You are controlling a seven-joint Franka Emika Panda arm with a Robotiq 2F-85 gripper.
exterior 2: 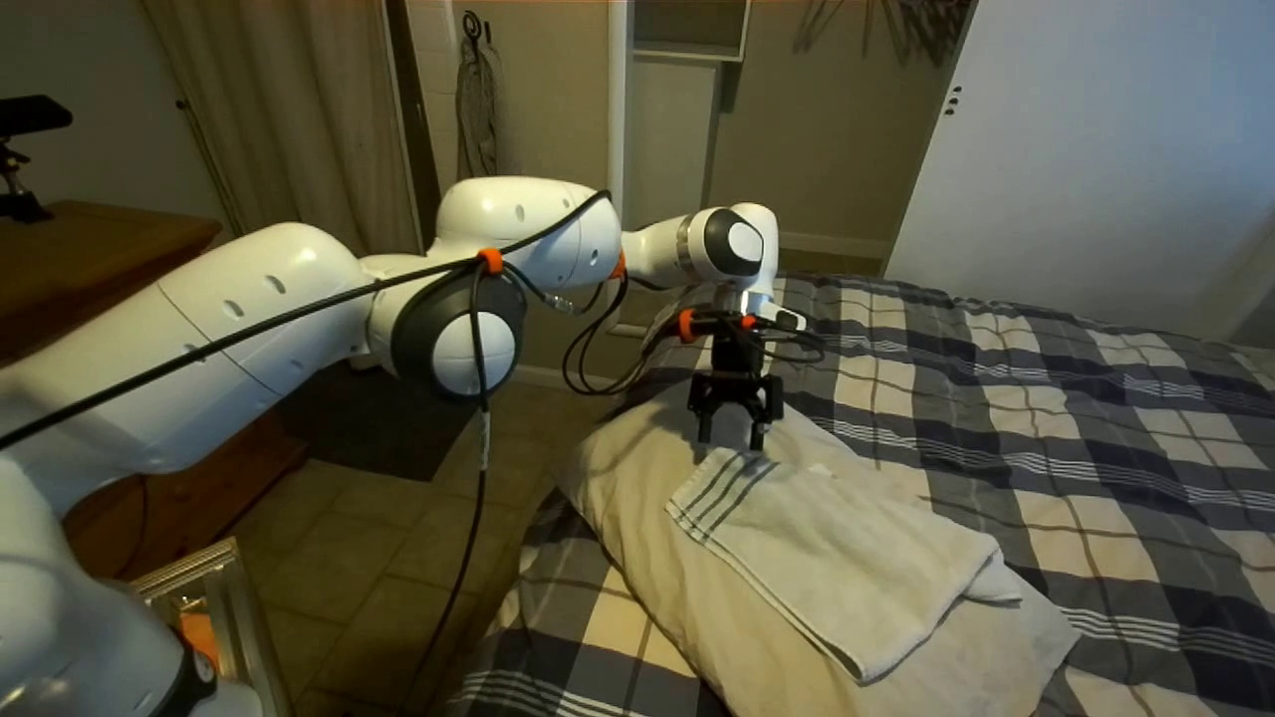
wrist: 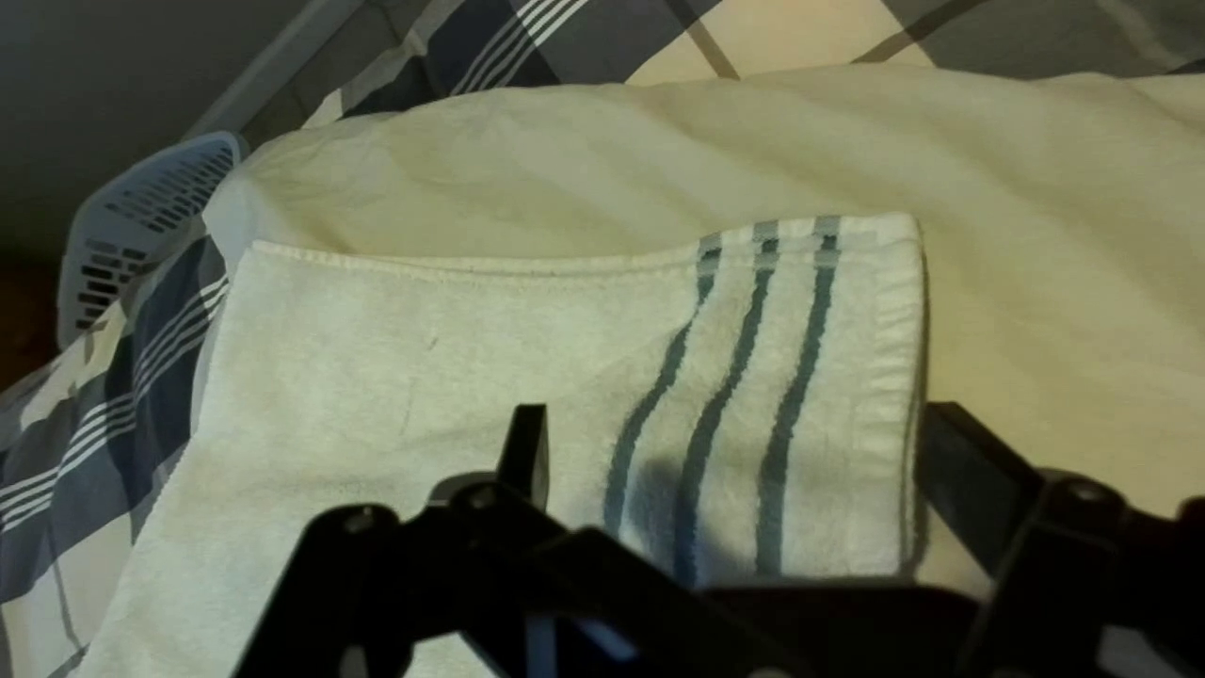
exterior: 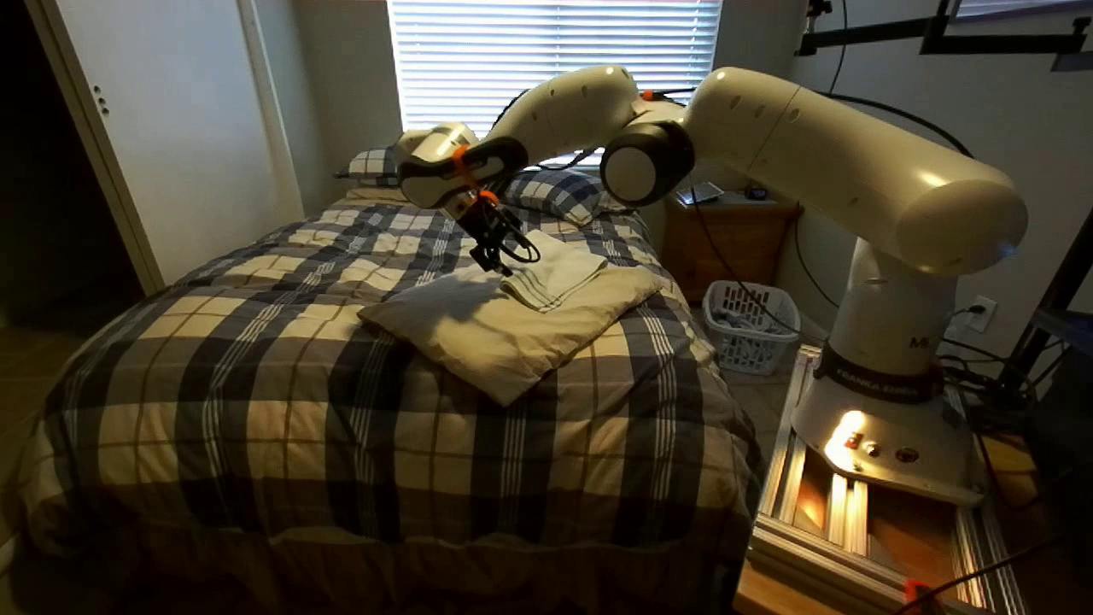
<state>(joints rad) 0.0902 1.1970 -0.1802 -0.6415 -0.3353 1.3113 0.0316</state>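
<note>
"While you're looking down from the wrist view, how is the gripper (wrist: 734,452) standing?"

"Its fingers (wrist: 527,452) are standing well apart and they're gripping nothing. It is hanging close over the striped end of a white towel (wrist: 424,377), one finger showing above the towel, the other past its hem. I'm not able to tell whether either is touching."

"So where is that towel resting?"

"It is lying folded on a beige pillow (exterior: 512,342), and its three blue-grey stripes are sitting nearest the gripper. The pillow is lying flat on a plaid-covered bed (exterior: 401,461), as both exterior views are showing."

"What is standing farther off?"

"In an exterior view, a white openwork basket (exterior: 750,352) is standing beside the bed, and a wooden nightstand (exterior: 751,239) is standing beyond it. Plaid pillows (exterior: 555,195) are lying at the head of the bed, and behind them window blinds (exterior: 546,47) are glowing with daylight."
</note>
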